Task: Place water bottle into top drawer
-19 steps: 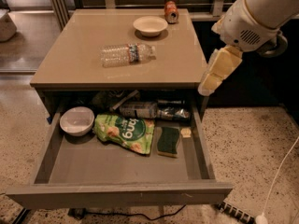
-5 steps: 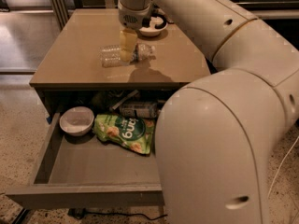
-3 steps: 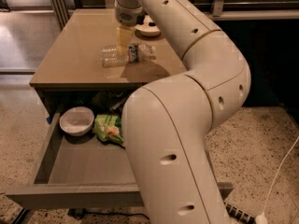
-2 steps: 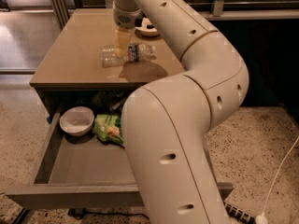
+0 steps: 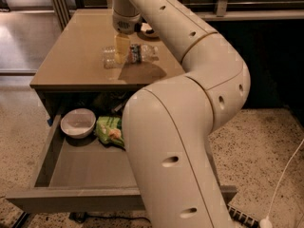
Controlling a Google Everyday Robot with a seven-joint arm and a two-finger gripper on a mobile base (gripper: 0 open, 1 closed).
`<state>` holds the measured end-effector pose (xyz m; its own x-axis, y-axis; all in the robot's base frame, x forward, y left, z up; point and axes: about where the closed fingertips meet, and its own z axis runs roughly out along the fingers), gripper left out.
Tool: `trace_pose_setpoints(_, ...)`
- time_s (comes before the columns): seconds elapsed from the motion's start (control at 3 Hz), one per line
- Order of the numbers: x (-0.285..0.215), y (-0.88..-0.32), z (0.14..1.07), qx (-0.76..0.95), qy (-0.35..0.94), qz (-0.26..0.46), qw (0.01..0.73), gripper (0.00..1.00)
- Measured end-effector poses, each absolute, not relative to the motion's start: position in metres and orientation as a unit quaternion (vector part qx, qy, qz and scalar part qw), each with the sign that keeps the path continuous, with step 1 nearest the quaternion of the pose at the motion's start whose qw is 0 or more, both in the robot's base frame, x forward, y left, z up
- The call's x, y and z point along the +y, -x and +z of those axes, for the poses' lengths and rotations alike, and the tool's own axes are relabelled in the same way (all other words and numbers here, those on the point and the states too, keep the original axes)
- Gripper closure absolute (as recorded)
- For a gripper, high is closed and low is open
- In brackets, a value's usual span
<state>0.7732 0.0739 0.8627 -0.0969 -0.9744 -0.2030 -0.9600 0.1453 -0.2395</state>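
Swung over from the table's right side, the gripper [image 5: 122, 49] now sits low on the middle of the water bottle [image 5: 141, 52]; whether it grips, I cannot tell. The bottle lies flat on the table [image 5: 71, 63], directly beneath, long axis left to right, its narrow end seemingly pointing right. The top drawer [image 5: 95, 201] stands open, nearer.

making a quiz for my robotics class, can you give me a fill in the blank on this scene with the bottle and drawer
1. The water bottle lies on its side on top of the tan ____.
2. The gripper hangs right over the middle of the ____.
3. The top drawer stands ____, with a white bowl and a green bag inside.

Missing words: table; water bottle; open
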Motion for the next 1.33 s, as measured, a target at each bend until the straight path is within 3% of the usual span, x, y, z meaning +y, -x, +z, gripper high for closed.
trace_pose_setpoints(0.67,0.0865,-0.7599,0.8410,0.727,0.673,-0.016,0.137,0.02)
trace_pose_setpoints(1.33,0.0865,-0.7599,0.8410,0.727,0.673,-0.016,0.137,0.48)
